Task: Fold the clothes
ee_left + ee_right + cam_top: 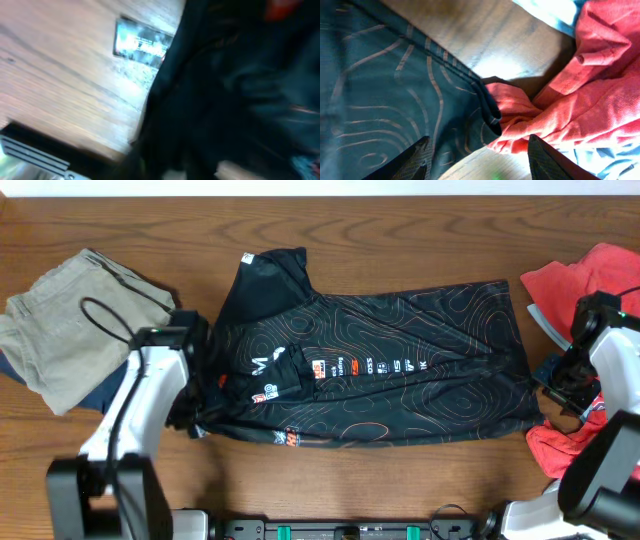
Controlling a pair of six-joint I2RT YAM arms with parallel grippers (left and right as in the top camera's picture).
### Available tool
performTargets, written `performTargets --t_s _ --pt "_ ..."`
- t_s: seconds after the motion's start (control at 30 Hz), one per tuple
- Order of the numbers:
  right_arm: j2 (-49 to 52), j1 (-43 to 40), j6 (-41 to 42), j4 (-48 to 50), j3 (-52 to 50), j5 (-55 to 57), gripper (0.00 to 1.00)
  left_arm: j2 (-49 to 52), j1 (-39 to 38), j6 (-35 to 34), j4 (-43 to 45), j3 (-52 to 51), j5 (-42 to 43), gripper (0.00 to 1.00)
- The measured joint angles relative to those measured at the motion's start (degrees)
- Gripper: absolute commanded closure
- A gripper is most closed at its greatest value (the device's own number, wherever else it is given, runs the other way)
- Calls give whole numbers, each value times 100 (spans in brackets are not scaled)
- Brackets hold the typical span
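The black jersey (400, 360), with orange contour lines and a row of logos, lies spread across the middle of the table. My left gripper (195, 415) is at its lower left edge, where the cloth is bunched. The left wrist view is blurred; black fabric (240, 90) fills its right half. My right gripper (560, 385) is open at the jersey's right edge, its fingers (480, 165) straddling the jersey's corner (385, 90) and a red shirt (580, 100). The red shirt (590, 275) lies at the far right on a light-blue shirt (545, 320).
Folded khaki trousers (60, 310) lie at the far left on a dark blue garment (95, 395). A small label (140, 42) lies on the wood beside the jersey. Bare wood runs along the table's front edge (380, 480).
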Motion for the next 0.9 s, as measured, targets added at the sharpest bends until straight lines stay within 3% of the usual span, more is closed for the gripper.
performTargets --t_s 0.23,0.37,0.47,0.6,0.9 --pt "-570 0 -671 448 0 -887 42 -514 2 129 190 542 297 47" --pt "-684 2 -1108 540 0 -1550 33 -518 0 474 1141 728 721 43" --pt "-684 9 -1296 540 0 -1805 29 -433 0 691 1762 774 975 35" --pt "-684 160 -1427 544 0 -1967 24 83 0 1021 2496 872 1213 28" --pt "-684 726 -1547 671 0 -2096 22 1956 0 1534 4057 1502 1366 26"
